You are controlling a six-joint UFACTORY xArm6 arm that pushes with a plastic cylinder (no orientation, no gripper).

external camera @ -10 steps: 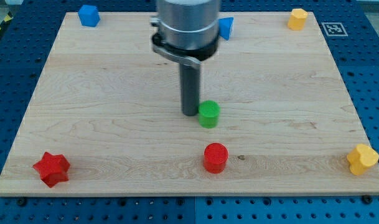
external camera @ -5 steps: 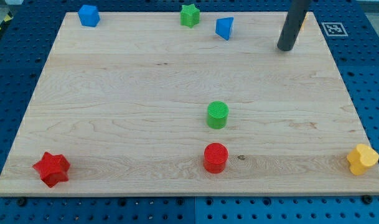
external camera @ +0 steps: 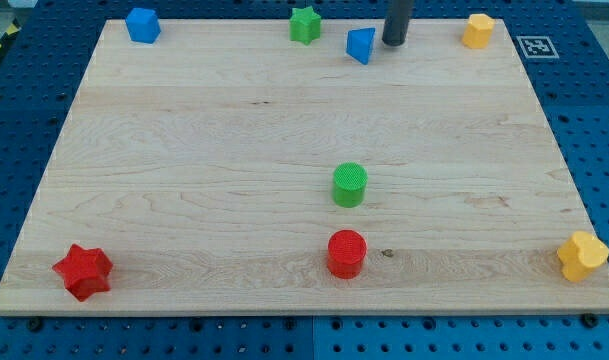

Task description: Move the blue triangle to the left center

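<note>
The blue triangle (external camera: 361,45) lies near the view's top edge of the wooden board (external camera: 184,180), a little right of centre. My tip (external camera: 394,42) stands just to the triangle's right, a small gap from it, at about the same height in the view. The rod rises out of the view's top.
A green star (external camera: 304,24) sits left of the triangle. A blue block (external camera: 142,24) is at top left, a yellow block (external camera: 477,30) at top right. A green cylinder (external camera: 349,184) and red cylinder (external camera: 346,253) are mid-board. A red star (external camera: 83,271) is bottom left, a yellow block (external camera: 582,256) bottom right.
My tip moved from beside the green cylinder to the top right, then left to just right of the blue triangle. The green cylinder shifted slightly right early on.
</note>
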